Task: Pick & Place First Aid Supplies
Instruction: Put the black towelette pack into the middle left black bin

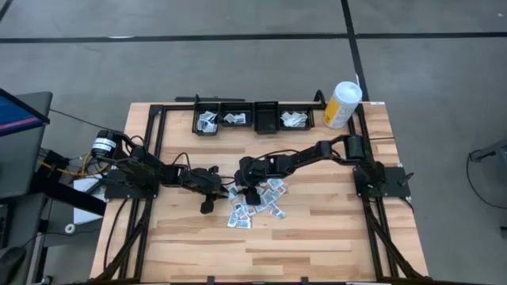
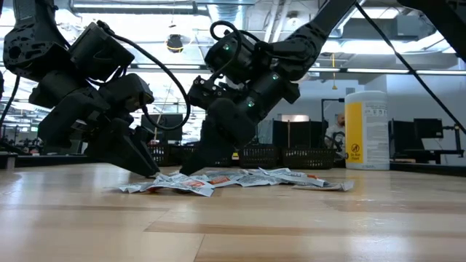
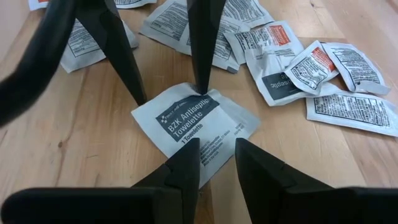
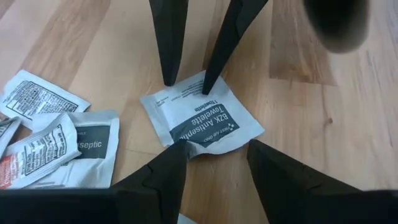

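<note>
White antiseptic towelette packet (image 3: 198, 123) lies flat on the tabletop (image 1: 333, 237) beside the packet pile (image 1: 257, 202), loose between both hands. Left hand (image 3: 217, 163) and right hand (image 4: 214, 163) are parted, nothing gripped. Likely risk: fingertip collision or packet skidding.

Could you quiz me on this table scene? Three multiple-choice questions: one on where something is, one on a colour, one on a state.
1. Where is the canister?
A. far right corner of the table
B. near left corner
C. in a bin

2. What colour is the band on the towelette packet?
A. red
B. dark grey-blue
C. yellow

3. The towelette packet is:
A. lifted up
B. flat on the table
C. in a bin

Answers: 1 A, it stands beside the bins. 2 B, wrist views show it. 3 B, both end effectors' fingers sit around it.
</note>
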Controlling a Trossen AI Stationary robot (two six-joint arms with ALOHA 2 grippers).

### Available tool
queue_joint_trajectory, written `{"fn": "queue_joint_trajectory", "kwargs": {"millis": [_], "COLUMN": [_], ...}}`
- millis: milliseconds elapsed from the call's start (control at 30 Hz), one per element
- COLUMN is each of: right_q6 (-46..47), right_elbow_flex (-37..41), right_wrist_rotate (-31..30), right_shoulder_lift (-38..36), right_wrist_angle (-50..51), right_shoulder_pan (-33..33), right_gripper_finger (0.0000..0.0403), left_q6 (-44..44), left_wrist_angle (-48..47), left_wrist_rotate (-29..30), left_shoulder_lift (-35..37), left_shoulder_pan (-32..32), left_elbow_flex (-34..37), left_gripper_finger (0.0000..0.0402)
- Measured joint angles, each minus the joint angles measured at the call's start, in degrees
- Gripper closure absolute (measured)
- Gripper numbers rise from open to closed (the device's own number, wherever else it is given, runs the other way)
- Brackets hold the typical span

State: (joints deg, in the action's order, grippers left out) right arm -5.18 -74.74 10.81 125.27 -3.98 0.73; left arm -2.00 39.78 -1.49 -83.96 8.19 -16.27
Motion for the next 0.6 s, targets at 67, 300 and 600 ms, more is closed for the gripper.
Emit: {"fn": "queue_joint_trajectory", "kwargs": {"millis": [67, 300, 600], "right_q6": [-1.00, -2.75, -2.85], "right_elbow_flex": [0.02, 0.04, 0.11], "right_wrist_rotate": [-0.01, -0.19, 0.15], "right_shoulder_lift": [0.05, 0.15, -0.65], "right_wrist_angle": [-0.33, -1.08, 0.24], "right_shoulder_pan": [0.00, -0.15, -0.66], "right_gripper_finger": [0.0253, 0.0377, 0.0399], "left_q6": [0.01, 0.02, 0.04], "left_wrist_angle": [0.01, 0.05, 0.10], "left_wrist_rotate": [0.01, -0.01, 0.01], "left_shoulder_lift": [0.00, -0.02, -0.04], "left_shoulder_pan": [0.00, 0.00, -0.02], "left_elbow_flex": [0.00, 0.00, -0.06], "left_gripper_finger": [0.0298, 0.0298, 0.0298]}}
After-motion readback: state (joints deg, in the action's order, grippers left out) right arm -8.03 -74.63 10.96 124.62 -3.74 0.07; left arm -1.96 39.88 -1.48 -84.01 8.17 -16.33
